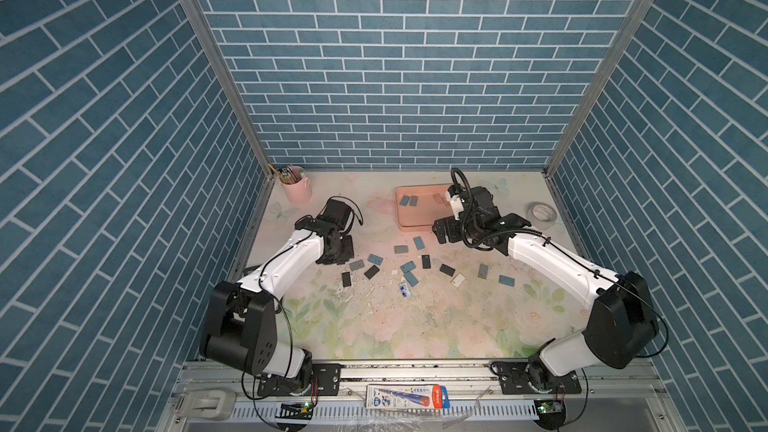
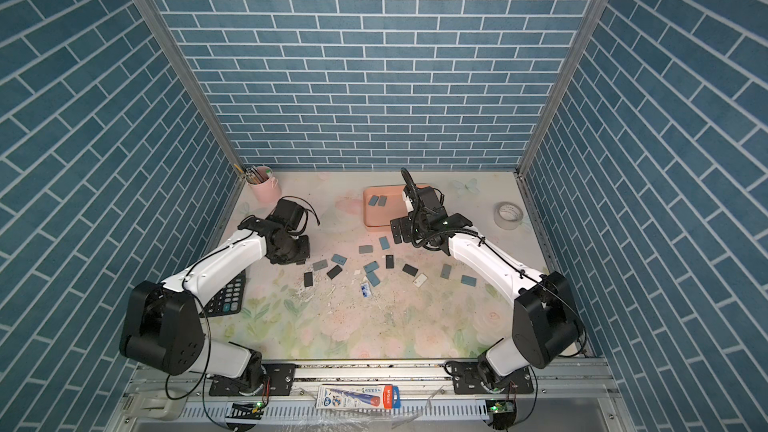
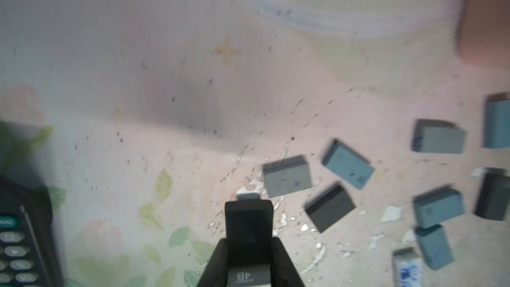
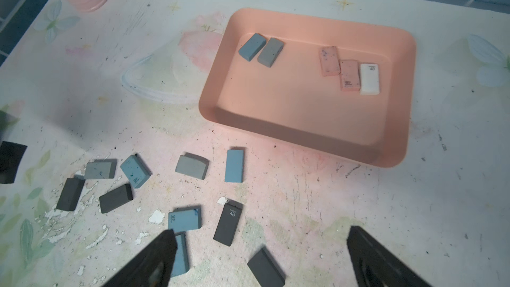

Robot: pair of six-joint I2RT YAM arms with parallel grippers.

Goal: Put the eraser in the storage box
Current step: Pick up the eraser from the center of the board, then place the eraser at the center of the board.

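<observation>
Sits inside blue-brick walls [image 1: 374,76]. Shows a scuffed, crumb-strewn floral table [image 1: 415,326], salmon storage box [image 4: 303,111] near its far edge. Holds the right gripper [image 4: 260,231] wide, empty. Clamps a dark 4B eraser [image 3: 248,225] in the left gripper [image 3: 248,244] near the left edge, well apart from the box; could lose it by clipping loose erasers [image 4: 234,165] between.

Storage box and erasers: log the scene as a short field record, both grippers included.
box: salmon tray, far side of table
in box: five erasers: blue, grey, two pink, white
on table: loose erasers, mostly blue, grey, black, scattered near the box
left gripper: fingers shut on black eraser marked 4B
right gripper: open, empty
other: cup, tape, calculator
</observation>
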